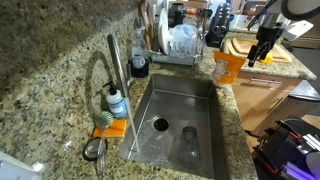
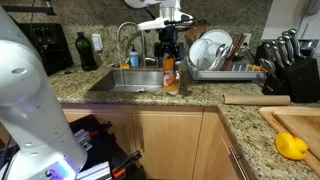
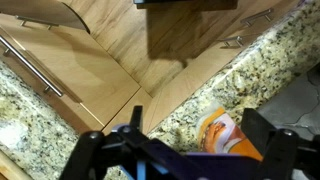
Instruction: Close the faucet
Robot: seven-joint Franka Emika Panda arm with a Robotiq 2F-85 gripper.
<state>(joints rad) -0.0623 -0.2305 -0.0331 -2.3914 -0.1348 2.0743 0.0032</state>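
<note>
1. Faucet (image 1: 116,62), a tall brushed-silver tube with a gooseneck arch, is standing at the back rim of the sink (image 1: 185,100), close against the granite backsplash.
2. In an exterior view the faucet (image 2: 124,40) is rising behind the basin, its arch curving over the sink (image 2: 120,82).
3. A small clear bottle (image 1: 117,102) with a blue label is standing just beside the faucet's base, and an orange sponge (image 1: 110,128) is lying near it on the counter (image 1: 230,125).
4. The gripper (image 1: 262,50) is hanging in the air on the opposite side of the sink from the faucet, well apart from it and touching nothing.
5. In an exterior view the gripper (image 2: 168,47) is pointing downward above the front edge of the counter (image 2: 200,97).
6. In the wrist view the gripper (image 3: 180,155) is showing two dark fingers (image 3: 92,150) spread wide, with nothing held between them.
7. An orange pouch (image 1: 228,66) is standing on the counter beside the sink, below the gripper; it is showing in both exterior views (image 2: 171,75) and in the wrist view (image 3: 225,135).
8. A dish rack (image 2: 215,58) with white plates is sitting on the counter beside the sink, and a knife block (image 2: 290,62) is standing farther along.
9. Whether water is running from the faucet cannot be told.
</note>
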